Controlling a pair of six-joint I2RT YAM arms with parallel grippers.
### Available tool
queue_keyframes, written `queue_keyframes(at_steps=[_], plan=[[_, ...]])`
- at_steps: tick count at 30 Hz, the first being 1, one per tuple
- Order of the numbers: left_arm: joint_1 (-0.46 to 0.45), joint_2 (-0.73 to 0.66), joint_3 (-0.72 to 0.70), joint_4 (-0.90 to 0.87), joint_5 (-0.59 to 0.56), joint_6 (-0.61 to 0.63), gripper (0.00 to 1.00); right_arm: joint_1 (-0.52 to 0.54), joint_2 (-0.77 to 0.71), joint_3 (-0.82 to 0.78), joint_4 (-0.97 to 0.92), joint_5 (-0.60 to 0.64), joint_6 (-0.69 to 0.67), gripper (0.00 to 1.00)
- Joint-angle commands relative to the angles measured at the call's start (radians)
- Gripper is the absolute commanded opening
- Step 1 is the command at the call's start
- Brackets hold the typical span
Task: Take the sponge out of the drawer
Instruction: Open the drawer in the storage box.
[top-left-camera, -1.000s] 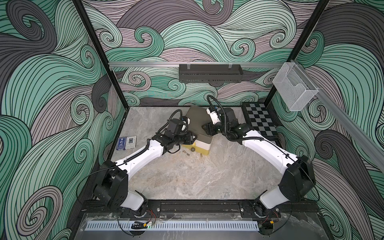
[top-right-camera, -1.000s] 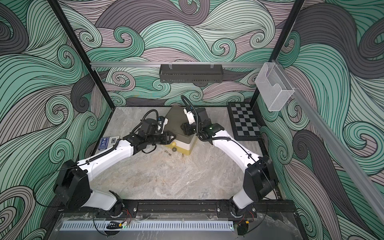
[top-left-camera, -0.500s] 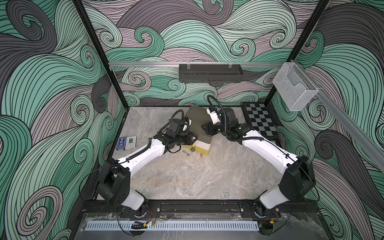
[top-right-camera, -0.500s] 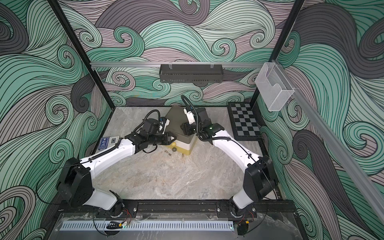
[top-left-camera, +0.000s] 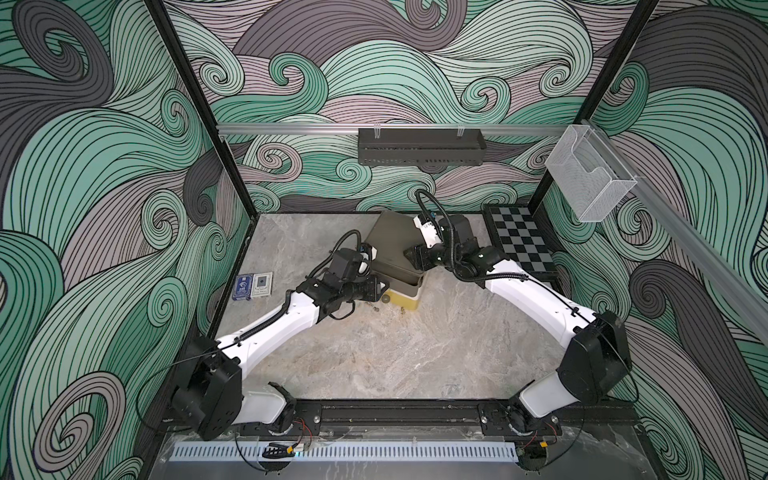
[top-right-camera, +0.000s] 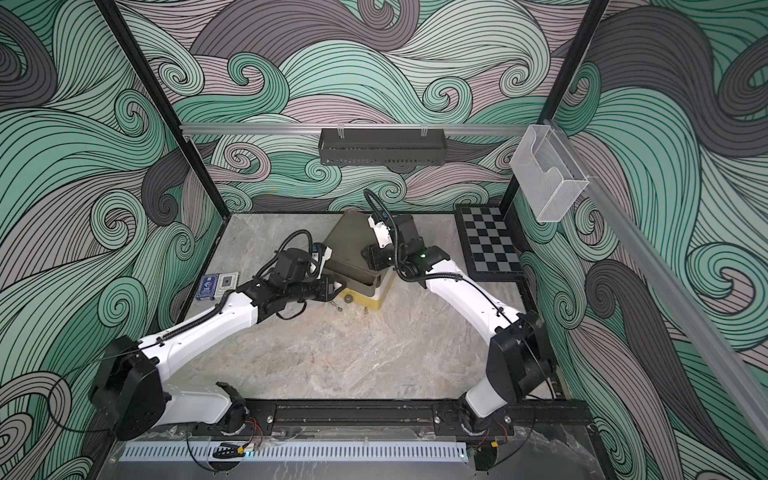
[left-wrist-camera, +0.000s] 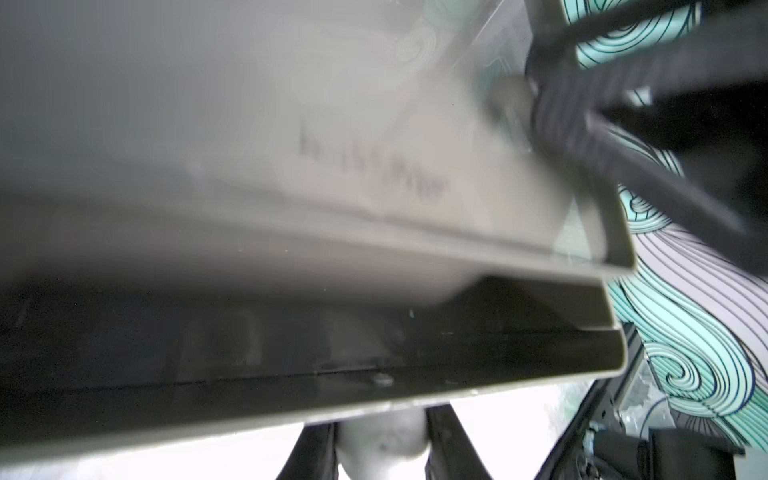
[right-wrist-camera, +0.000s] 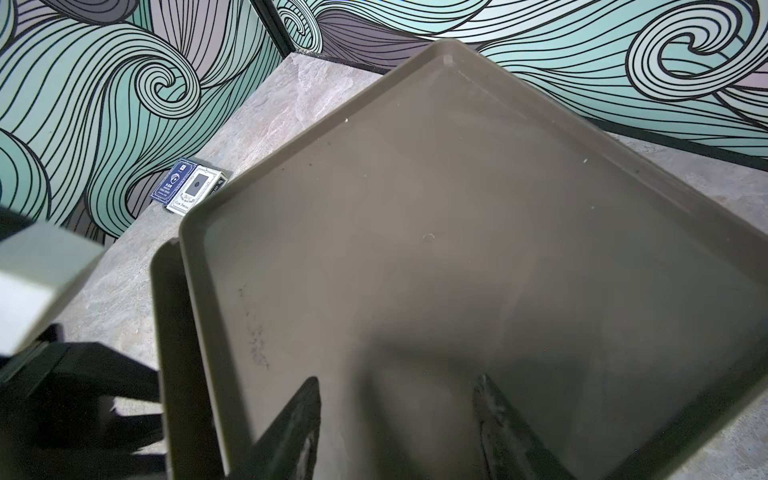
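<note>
Though blurred, knob (left-wrist-camera: 382, 436) inside left claw (left-wrist-camera: 380, 419)

- Two card boxes, a blue box (top-left-camera: 243, 286) and a white box (top-left-camera: 262, 284), lie touching side by side near the left wall.
- A checkerboard (top-left-camera: 519, 239) lies flat in the far right corner.
- A black basket (top-left-camera: 420, 146) hangs on the back rail.
- A clear holder (top-left-camera: 588, 185) hangs on the right rail.
- The tabletop (top-left-camera: 395, 353) is grey marble.
</note>
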Motion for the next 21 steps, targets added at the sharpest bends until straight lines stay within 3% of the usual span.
queue_keyframes(at_steps=[1, 9, 16, 21], plan=[[0.0, -0.107, -0.082, -0.116, -0.112, -0.016, 0.07, -0.022, 0.055, -0.014, -0.075, -0.003, -0.005, 0.58], [-0.012, -0.299, -0.139, -0.238, -0.16, -0.035, 0.09, -0.033, 0.055, 0.017, -0.074, -0.009, -0.021, 0.58], [-0.014, -0.286, -0.115, -0.274, -0.133, -0.044, 0.09, -0.035, -0.038, 0.029, -0.044, 0.01, -0.082, 0.59], [-0.017, -0.299, -0.12, -0.278, -0.133, -0.044, 0.09, -0.028, -0.148, 0.02, -0.027, -0.077, -0.112, 0.6]])
